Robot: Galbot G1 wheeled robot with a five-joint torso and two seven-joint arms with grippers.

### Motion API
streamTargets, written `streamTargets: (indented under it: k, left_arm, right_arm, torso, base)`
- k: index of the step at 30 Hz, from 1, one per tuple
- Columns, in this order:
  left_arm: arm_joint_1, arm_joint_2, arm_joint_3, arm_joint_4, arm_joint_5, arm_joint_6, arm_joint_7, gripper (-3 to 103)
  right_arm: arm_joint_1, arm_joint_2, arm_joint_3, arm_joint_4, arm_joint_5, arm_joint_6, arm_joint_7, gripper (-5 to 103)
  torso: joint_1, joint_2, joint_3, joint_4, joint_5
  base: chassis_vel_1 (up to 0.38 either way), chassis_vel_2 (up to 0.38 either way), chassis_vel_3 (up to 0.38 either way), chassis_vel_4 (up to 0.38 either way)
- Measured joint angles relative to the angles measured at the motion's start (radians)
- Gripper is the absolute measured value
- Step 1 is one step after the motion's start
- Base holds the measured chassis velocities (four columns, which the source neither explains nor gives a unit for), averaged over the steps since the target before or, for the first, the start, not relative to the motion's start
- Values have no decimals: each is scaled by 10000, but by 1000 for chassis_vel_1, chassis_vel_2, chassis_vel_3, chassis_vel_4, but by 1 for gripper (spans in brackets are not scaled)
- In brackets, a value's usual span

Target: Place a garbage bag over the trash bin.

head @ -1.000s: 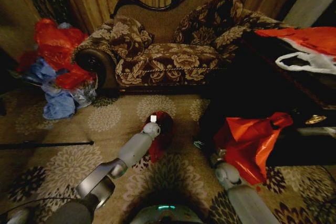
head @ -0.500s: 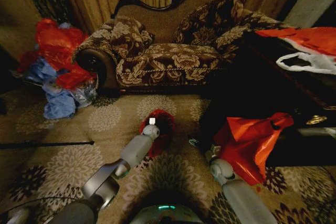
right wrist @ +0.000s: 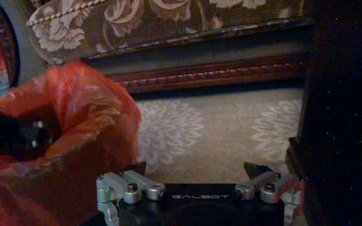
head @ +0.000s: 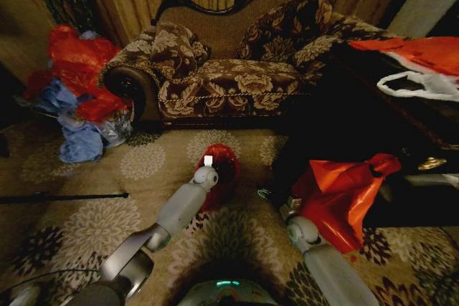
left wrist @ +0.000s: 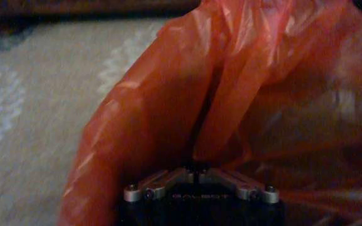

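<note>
Pinching a fold of the garbage bag, my left gripper sits right at the bag on the carpet before the sofa; my right gripper, spread and empty, waits just beside it.

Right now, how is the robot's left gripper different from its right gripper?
The left gripper is shut on the garbage bag, pinching a fold of red plastic; the right gripper is open and holds nothing. The left gripper reaches out over the bag, while the right gripper hangs above the carpet beside it. Both point at the floor.
</note>
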Motion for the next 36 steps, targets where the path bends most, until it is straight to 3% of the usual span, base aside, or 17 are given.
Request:
streamTargets:
  k: [4, 8, 15, 17, 20, 21, 27, 30, 33, 36]
  left_arm:
    - [-128, -185, -98, 952, -14, -130, 126, 0]
    - [-134, -291, -209, 1139, 1, -156, 185, 0]
    - [-183, -331, -224, 926, 51, -216, 324, 32]
    - [-182, -325, -226, 849, 45, -176, 286, 32]
    - [-111, -184, -248, 318, -127, 149, 87, 48]
    - [-111, -184, -248, 318, -127, 149, 87, 48]
    - [45, 179, -211, -476, -666, 525, -277, 76]
    - [115, 253, -217, -729, -809, 579, -431, 81]
    - [258, 424, -236, -1186, -998, 624, -521, 96]
    - [339, 546, -237, -1512, -1110, 647, -523, 98]
  right_arm:
    - [68, 6, -90, -36, 19, 10, 0, 100]
    - [88, -10, -134, -61, 48, 20, -5, 100]
    - [179, 43, -289, -74, 32, 27, 6, 100]
    - [195, 47, -312, -74, 29, 24, 9, 100]
    - [236, 31, -345, -73, 29, 10, 24, 100]
    - [236, 31, -345, -73, 29, 10, 24, 100]
    - [267, 29, -336, -112, 31, 6, 31, 100]
    - [259, 45, -337, -114, 31, 6, 31, 100]
    - [230, 56, -339, -114, 23, 7, 31, 100]
    - [219, 49, -339, -112, 18, 8, 31, 100]
  torso:
    - [0, 0, 0, -2, 1]
    - [1, 0, 1, 0, -3]
    - [0, 0, 0, 0, 1]
    - [0, 0, 1, 1, 0]
    - [0, 0, 0, 0, 0]
    - [0, 0, 0, 0, 0]
    - [0, 0, 0, -1, 0]
    - [0, 0, 0, -2, -2]
    - [0, 0, 0, -1, 0]
    - [0, -1, 0, 1, 0]
  base:
    - [0, 0, 0, 0]
    - [0, 0, 0, 0]
    - [0, 0, 0, 0]
    - [0, 0, 0, 0]
    - [0, 0, 0, 0]
    - [0, 0, 0, 0]
    - [0, 0, 0, 0]
    - [0, 0, 0, 0]
    - [0, 0, 0, 0]
    - [0, 0, 0, 0]
